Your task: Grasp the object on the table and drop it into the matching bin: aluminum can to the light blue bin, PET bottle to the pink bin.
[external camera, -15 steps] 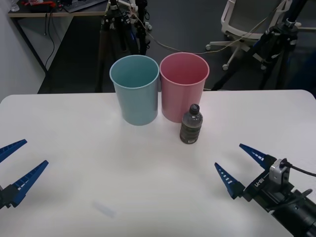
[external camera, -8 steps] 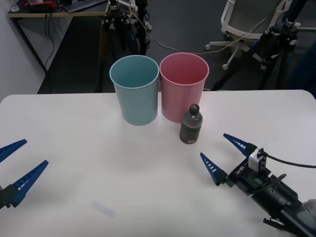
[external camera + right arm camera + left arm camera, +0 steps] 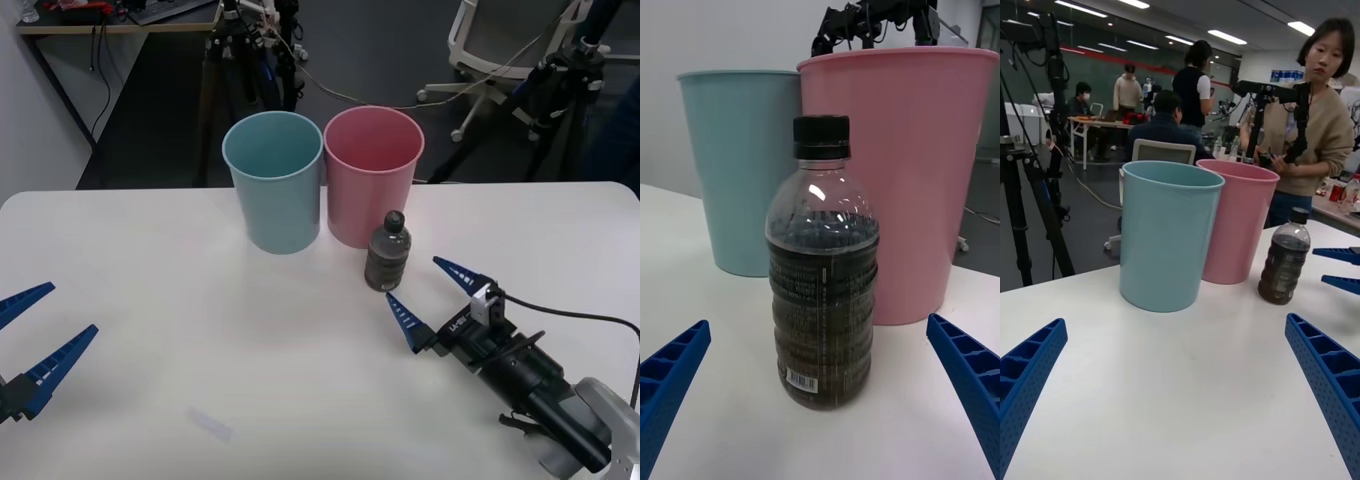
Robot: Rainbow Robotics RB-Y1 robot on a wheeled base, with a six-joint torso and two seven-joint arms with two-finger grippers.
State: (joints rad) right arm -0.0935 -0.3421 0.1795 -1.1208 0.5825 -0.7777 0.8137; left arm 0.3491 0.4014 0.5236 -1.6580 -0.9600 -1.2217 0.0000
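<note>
PET bottle stands upright on the desk, just ahead of your right claw, w/ the pink bin right behind it. That claw has closed in over the last sec, fingers spread, not touching yet. Left claw idles, spread.

Front camera looks down from above onto the white worktop. Right wrist camera sits low and close, facing the bottle. Left wrist camera sits higher, farther back. All share both bins.
</note>
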